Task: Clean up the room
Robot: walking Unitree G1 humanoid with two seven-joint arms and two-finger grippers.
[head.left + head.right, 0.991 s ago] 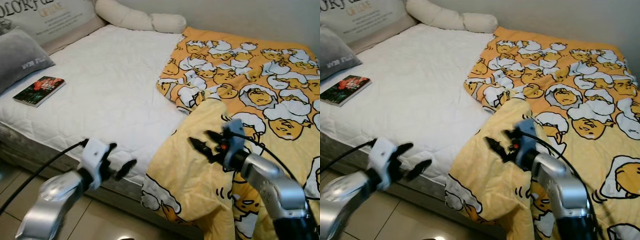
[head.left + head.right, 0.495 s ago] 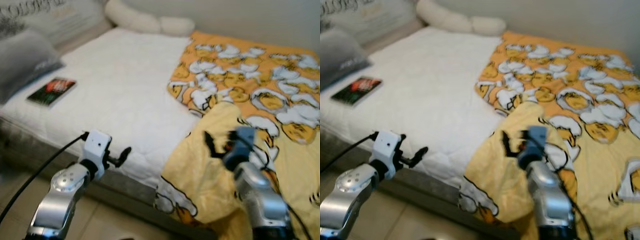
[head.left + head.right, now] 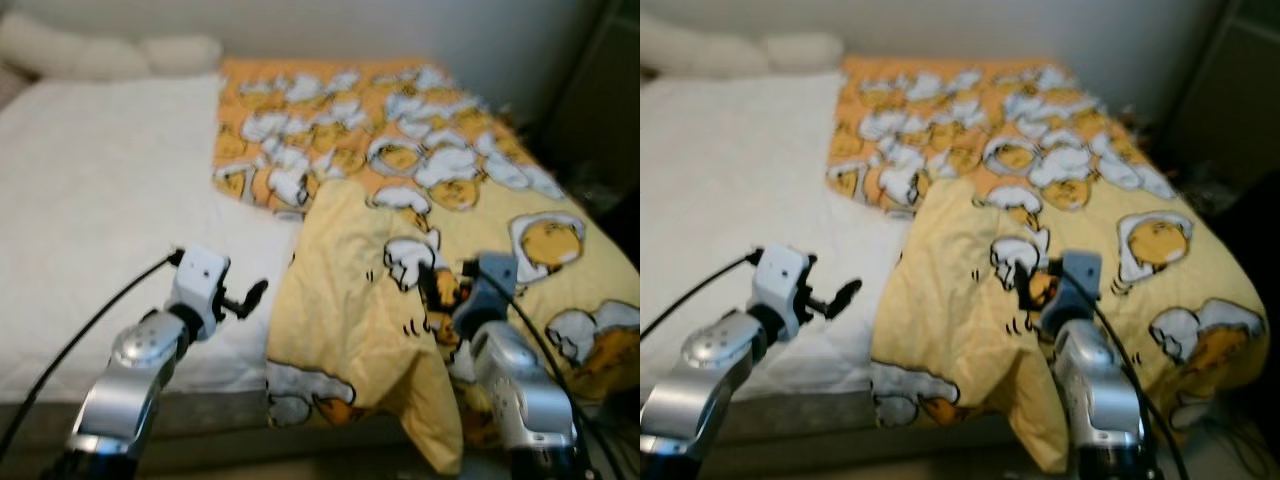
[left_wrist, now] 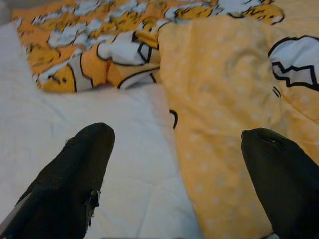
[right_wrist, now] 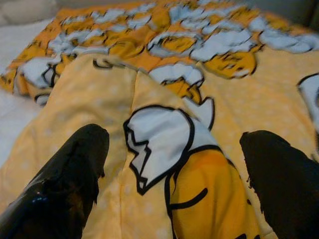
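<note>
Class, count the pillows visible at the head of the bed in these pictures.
2: a long cream fabric pillow at the far left corner, and a shorter cream one beside it, nearer the yellow cartoon-print blanket. Others may lie outside the frame.

Pale wall [image 3: 330,25] behind a white-sheeted bed [image 3: 90,190]

Home bedroom: bed [image 3: 90,200], cartoon-print blanket [image 3: 420,200], pillows [image 3: 100,55].
</note>
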